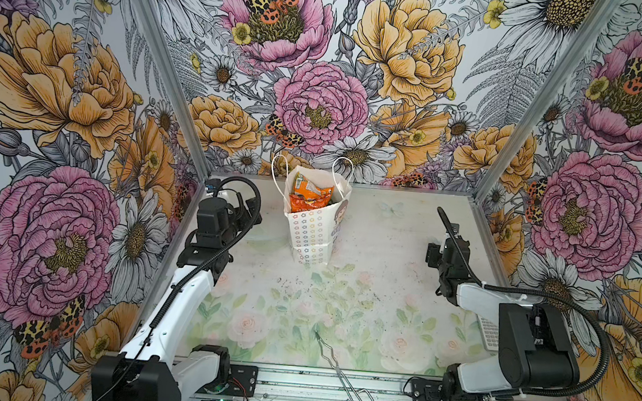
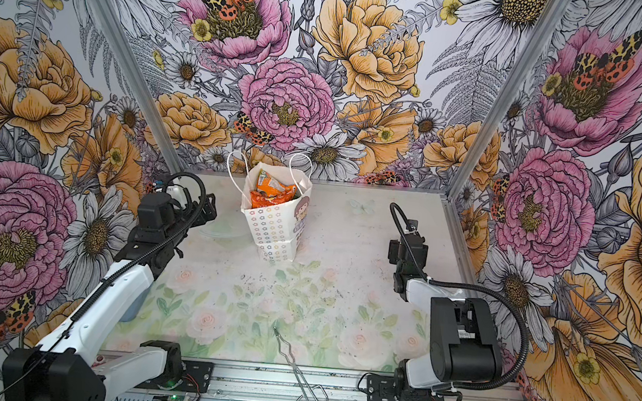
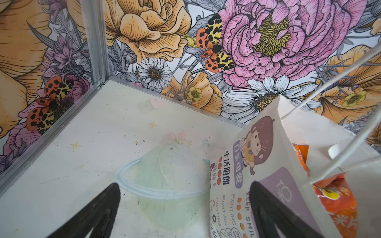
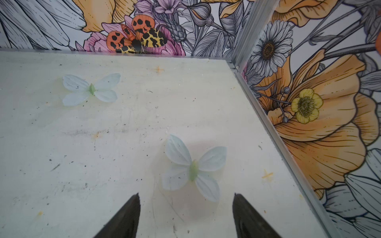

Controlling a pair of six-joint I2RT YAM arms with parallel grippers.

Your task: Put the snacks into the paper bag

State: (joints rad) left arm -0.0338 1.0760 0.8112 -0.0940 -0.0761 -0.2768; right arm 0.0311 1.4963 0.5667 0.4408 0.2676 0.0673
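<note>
Judging by how things lie, the packing looks all but finished, and the step in hand is getting the arms clear without upsetting the result. The paper bag (image 1: 314,232) stands upright toward the back of the bench (image 1: 386,255), left of middle. The snacks (image 1: 309,198) are heaped inside it, with orange packets showing close to the rim in both top views. No loose packet shows on the bench, though the arms hide parts of it.

The left gripper (image 3: 184,184) has its jaws spread wide with nothing between them, and it hangs just beside the bag's left wall. In the left wrist view one finger (image 3: 266,197) overlaps the printed face of the bag; whether it touches I cannot tell. The right gripper (image 4: 185,194) is also parted and empty, over bare bench well off to the right.

The left arm probably needs the care. It should back straight away from the bag rather than sweep across it, staying low enough to miss the cord handles (image 1: 280,166). A light paper bag filled this high would likely tip or slide at a small nudge. The metal tongs (image 1: 336,365) at the front edge are no part of this.
</note>
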